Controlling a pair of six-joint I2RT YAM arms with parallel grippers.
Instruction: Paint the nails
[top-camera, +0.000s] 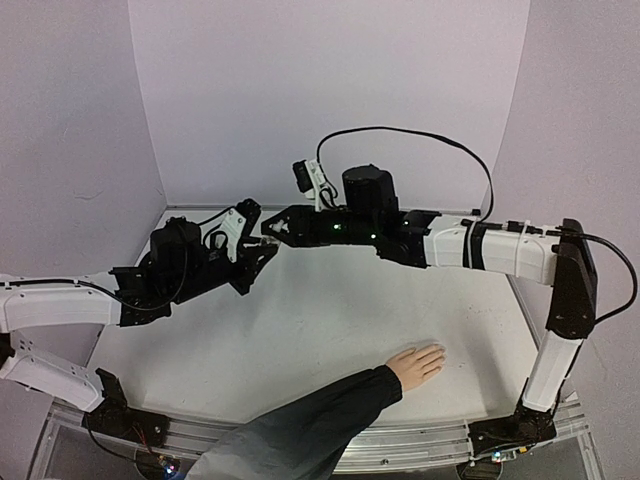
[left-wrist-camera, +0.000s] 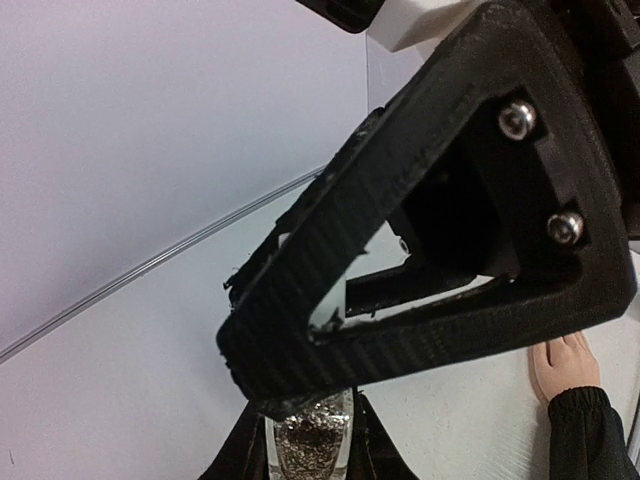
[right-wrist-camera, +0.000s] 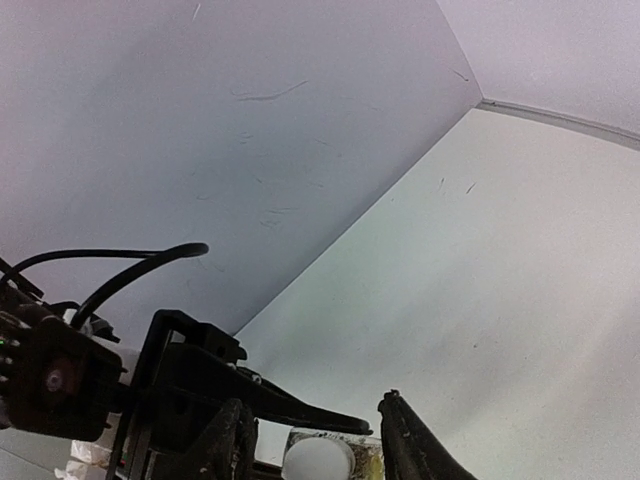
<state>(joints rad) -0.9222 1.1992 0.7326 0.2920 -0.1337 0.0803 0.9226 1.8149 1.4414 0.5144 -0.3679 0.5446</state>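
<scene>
Top external: left gripper (top-camera: 256, 248) clamps bottle (left-wrist-camera: 310, 440); right gripper (right-wrist-camera: 315, 404) straddles cap (right-wrist-camera: 318, 460), fingers (right-wrist-camera: 402, 442) apart. Likely uncapping; next, pinch and twist.

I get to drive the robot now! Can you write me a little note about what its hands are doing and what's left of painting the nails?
Left hand: shut on the small glass bottle of glittery polish, held above the table's middle.
Right hand: open, fingers either side of the bottle's white cap, not squeezing it.
Pale hand in the black sleeve: flat on the table, near the front edge on the right arm's side, far from both robot hands.
Done: bottle lifted.
Left: take the cap off, then paint the nails, which are too small to judge here.
</scene>
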